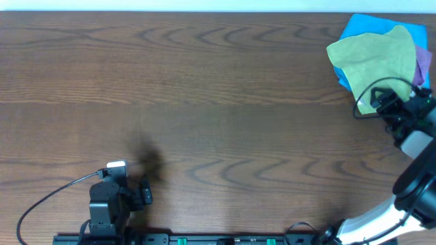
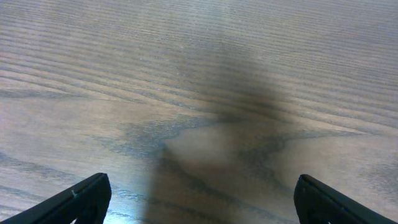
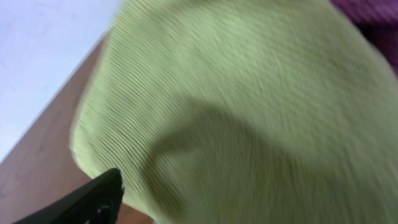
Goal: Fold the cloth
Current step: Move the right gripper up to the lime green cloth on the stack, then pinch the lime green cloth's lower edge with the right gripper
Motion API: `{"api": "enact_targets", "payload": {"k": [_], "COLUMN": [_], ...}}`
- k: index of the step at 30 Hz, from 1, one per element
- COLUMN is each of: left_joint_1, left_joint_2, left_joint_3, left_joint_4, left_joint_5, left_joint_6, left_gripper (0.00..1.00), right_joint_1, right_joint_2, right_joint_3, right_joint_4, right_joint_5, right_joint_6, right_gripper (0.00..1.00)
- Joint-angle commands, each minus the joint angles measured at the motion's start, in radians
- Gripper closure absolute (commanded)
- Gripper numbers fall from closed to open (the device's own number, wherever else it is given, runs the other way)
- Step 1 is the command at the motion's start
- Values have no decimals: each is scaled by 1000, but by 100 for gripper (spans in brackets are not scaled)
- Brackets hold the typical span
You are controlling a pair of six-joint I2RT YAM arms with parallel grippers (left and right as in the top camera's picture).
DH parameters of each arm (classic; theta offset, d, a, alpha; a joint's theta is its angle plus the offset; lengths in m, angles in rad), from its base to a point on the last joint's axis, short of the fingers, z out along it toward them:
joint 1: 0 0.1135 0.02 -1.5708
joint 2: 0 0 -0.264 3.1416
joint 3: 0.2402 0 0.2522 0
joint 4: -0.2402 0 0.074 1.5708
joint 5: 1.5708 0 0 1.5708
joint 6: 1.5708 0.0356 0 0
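The overhead view alone shows the layout. The green cloth [image 1: 375,54] lies rumpled at the far right corner of the wooden surface [image 1: 204,102], on top of a blue cloth [image 1: 361,27] and with a purple cloth [image 1: 424,64] at its right edge. From above it looks a dull yellow-green, while the right wrist view, blurred and close, shows it a brighter lime and fills most of the frame with its ribbed weave [image 3: 236,93].

The right arm reaches in from the lower right. Its right hand [image 1: 376,103] is at the near edge of the cloth. Only one finger [image 3: 87,200] shows at the wrist, but the hand is apart.

The left arm sits low near the front edge. The left hand [image 2: 202,196] has its fingers spread wide over bare wood, holding nothing.
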Motion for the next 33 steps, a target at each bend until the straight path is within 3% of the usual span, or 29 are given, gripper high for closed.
{"api": "enact_targets", "payload": {"k": [1, 3, 4, 5, 8, 10, 11, 12, 20, 26, 29, 33], "left_joint_1": [2, 2, 2, 2, 2, 2, 2, 2, 2, 2, 2, 2], "left_joint_2": [-8, -8, -8, -8, -8, -8, -8, -8, -8, -8, -8, -8], "left_joint_3": [-37, -37, -37, -37, -37, -37, -37, -37, -37, -37, -37, -37], "left_joint_4": [-36, -36, -36, -36, -36, -36, -36, -36, -36, -36, -36, -36], "left_joint_5": [-7, -7, -7, -7, -7, -7, -7, -7, -7, -7, -7, -7], "left_joint_6": [6, 6, 6, 6, 6, 6, 6, 6, 6, 6, 6, 6], "left_gripper": [5, 5, 5, 5, 5, 5, 5, 5, 5, 5, 5, 5], "right_joint_1": [44, 64, 73, 79, 87, 87, 87, 87, 90, 90, 88, 88], "right_joint_2": [35, 52, 58, 63, 65, 65, 65, 65, 53, -67, -188, -364], "right_joint_3": [43, 52, 52, 53, 53, 54, 54, 54, 71, 76, 76, 76], "right_joint_4": [-5, -5, -6, -8, -8, -8, -10, -11, -11, -66, -222, -480], "right_joint_5": [-15, -2, 8, 21, 25, 21, 19, 18, -146, -219, -121, 182], "right_joint_6": [14, 20, 20, 20, 34, 76, 92, 94, 112, 161, 159, 158], "right_gripper": [36, 34, 23, 22, 45, 81, 94, 99, 99, 99, 99, 98]}}
